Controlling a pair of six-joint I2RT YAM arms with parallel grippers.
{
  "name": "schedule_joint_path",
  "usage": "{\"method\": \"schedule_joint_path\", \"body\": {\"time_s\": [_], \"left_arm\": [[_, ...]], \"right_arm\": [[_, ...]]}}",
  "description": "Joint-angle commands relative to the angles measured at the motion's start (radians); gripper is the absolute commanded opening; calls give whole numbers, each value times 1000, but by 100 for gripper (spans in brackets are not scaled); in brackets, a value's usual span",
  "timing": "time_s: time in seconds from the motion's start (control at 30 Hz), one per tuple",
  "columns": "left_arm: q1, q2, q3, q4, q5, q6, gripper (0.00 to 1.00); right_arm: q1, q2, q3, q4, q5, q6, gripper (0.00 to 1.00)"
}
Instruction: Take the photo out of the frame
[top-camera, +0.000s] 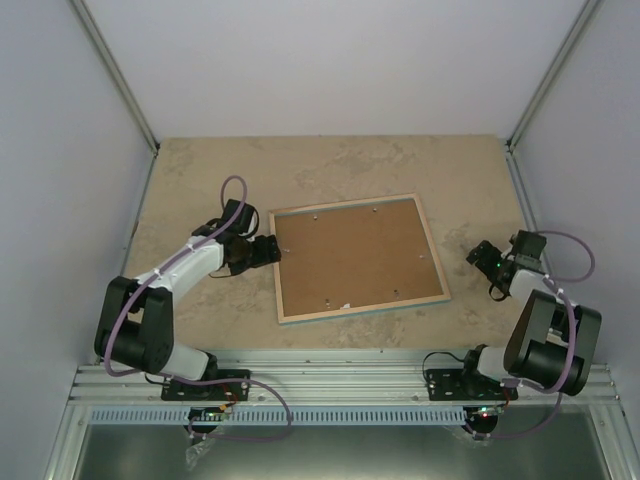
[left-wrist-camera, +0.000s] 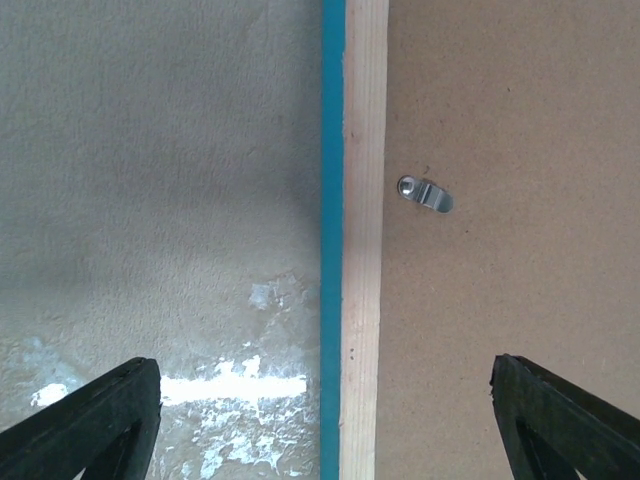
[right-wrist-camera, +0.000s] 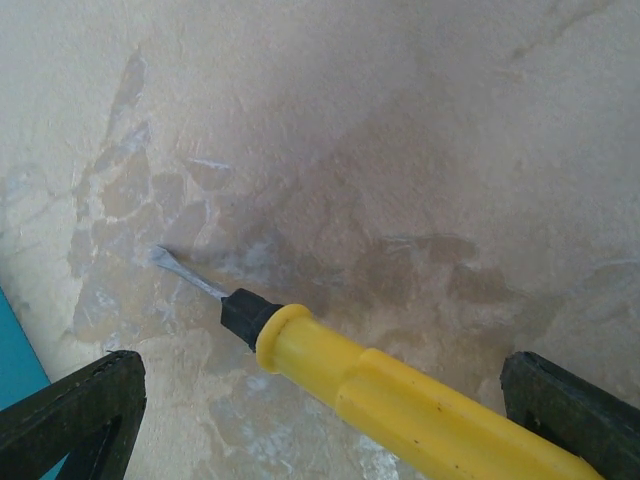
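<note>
The frame (top-camera: 360, 309) is lying face-down with its backing board (top-camera: 355, 255) clipped in and the photo hidden, while the left end effector (left-wrist-camera: 320, 365) and right end effector (right-wrist-camera: 320, 365) are gaping wide, empty.

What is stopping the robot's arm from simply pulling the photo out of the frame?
The frame lies face down, and the brown backing board covers its whole back, pinned by small metal clips. The photo is hidden, presumably beneath that board, so the open left gripper cannot reach it directly.
</note>
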Motion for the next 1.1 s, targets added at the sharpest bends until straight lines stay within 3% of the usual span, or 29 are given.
{"method": "schedule_joint_path", "body": {"time_s": [0.0, 0.6, 0.8, 1.07], "left_arm": [[1, 17, -6, 3, 19, -8, 92], [-11, 22, -22, 22, 39, -5, 94], [-13, 19, -19, 36, 66, -9, 94], [-14, 2, -24, 46, 76, -16, 94]], "right_arm": [[57, 46, 49, -106, 88, -70, 98], [262, 63, 174, -242, 323, -169, 98], [281, -19, 143, -151, 171, -202, 98], [207, -153, 120, -37, 60, -146, 98]]}}
